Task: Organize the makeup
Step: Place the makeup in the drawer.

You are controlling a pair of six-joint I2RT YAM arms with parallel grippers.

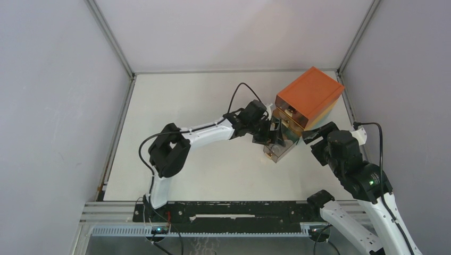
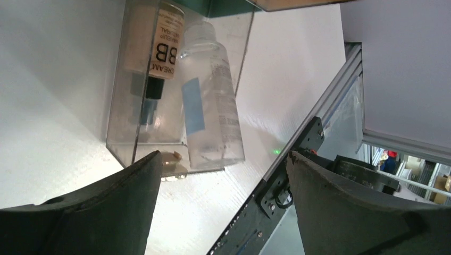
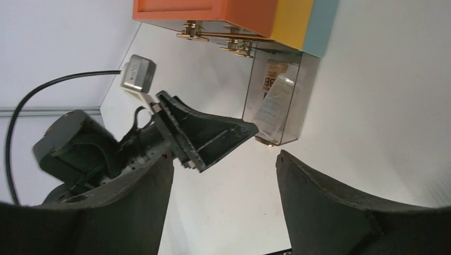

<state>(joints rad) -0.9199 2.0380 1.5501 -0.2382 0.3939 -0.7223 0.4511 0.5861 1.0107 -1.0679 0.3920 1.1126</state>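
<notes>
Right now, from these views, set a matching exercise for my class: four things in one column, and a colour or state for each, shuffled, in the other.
Column one:
1. box top
2. tube
3. bottle
4. left gripper

Column two:
a. open
b. orange
c. clear, blue label
d. tan, marked BB

Pairs: 1-b, 2-d, 3-c, 4-a

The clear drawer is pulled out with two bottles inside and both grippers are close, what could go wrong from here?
1. The left gripper and right gripper, both open, sit close together beside the clear drawer; they might collide.
2. The drawer stands well out of the orange-topped box; a hard push could shift the box or rattle the clear bottle against the BB cream tube.
</notes>
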